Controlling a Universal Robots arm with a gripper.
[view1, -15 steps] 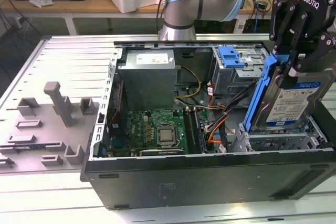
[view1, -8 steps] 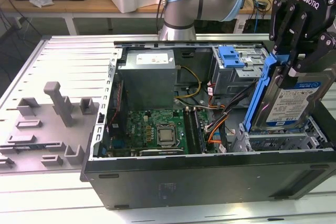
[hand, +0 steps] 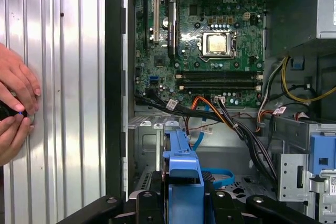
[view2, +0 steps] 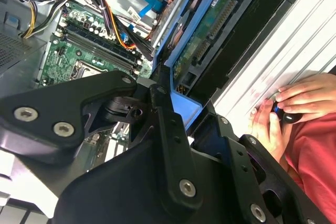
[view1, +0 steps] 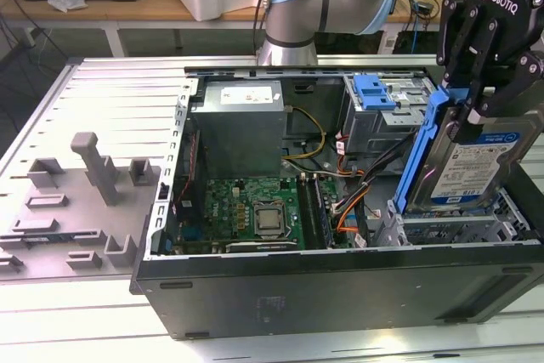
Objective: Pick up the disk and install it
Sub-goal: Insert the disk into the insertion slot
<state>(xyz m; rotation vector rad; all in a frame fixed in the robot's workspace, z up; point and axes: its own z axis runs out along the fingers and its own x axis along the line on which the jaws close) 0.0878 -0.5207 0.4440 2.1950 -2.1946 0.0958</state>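
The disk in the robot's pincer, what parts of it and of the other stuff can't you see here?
- The disk: the pincer covers its top edge in the exterior view; whether its bottom touches the drive cage is unclear.
- The pincer's body: cut off by the picture's edge in the first wrist view.
- The small dark thing in a person's hands: fingers cover most of it in both wrist views.
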